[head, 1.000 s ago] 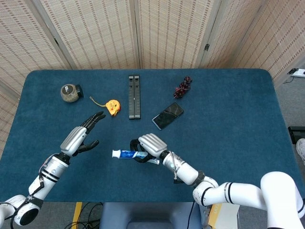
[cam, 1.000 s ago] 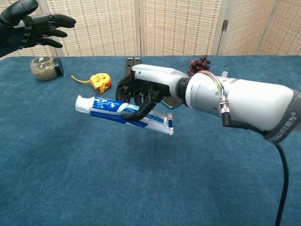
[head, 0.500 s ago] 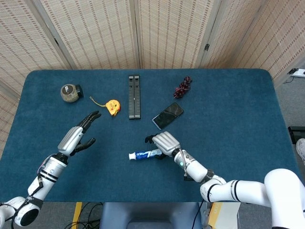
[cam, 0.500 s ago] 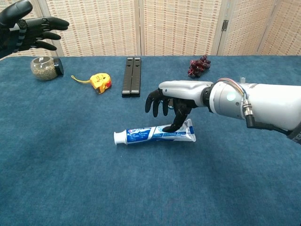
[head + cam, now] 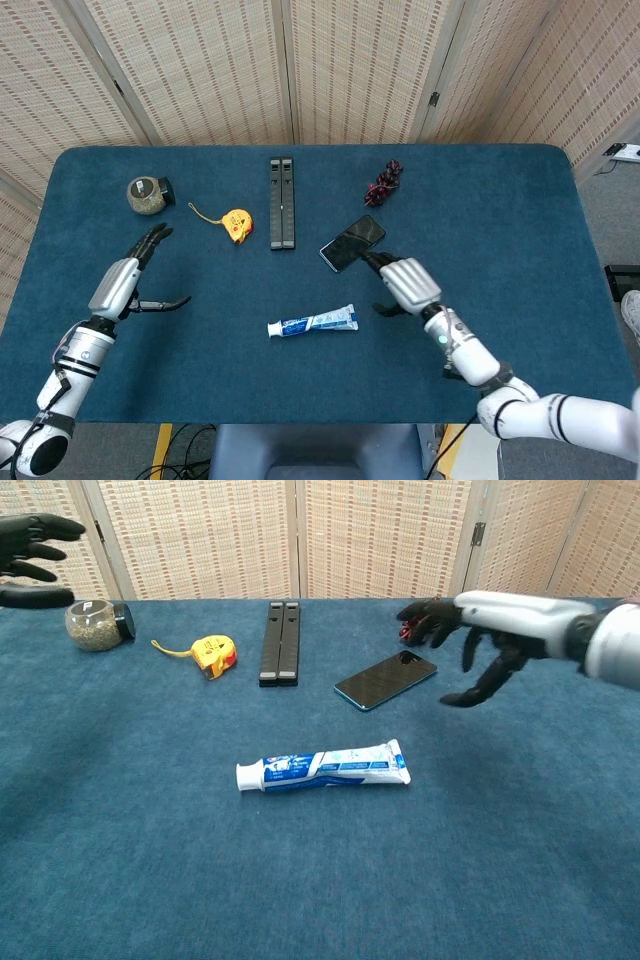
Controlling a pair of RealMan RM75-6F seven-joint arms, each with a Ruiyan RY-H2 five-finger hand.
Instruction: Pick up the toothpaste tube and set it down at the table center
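a blue table (image 5: pixel 520 220) fills the view, with woven screens behind it. the right hand (image 5: pixel 408 284) hovers beside a phone (image 5: pixel 352 242), fingers spread wide, holding nothing. the left hand (image 5: pixel 123 284) hangs over the table's left side, fingers apart and empty. a black bar (image 5: pixel 281 202) lies at the far middle, a jar (image 5: pixel 146 194) far left, a yellow tape measure (image 5: pixel 234 223) and dark berries (image 5: pixel 383 182) nearby. the tube (image 5: pixel 313 323) lies flat near the table centre, cap pointing left, touching neither hand. it looks light and soft, likely to dent, with a slick skin; a grip across its middle seems safest.
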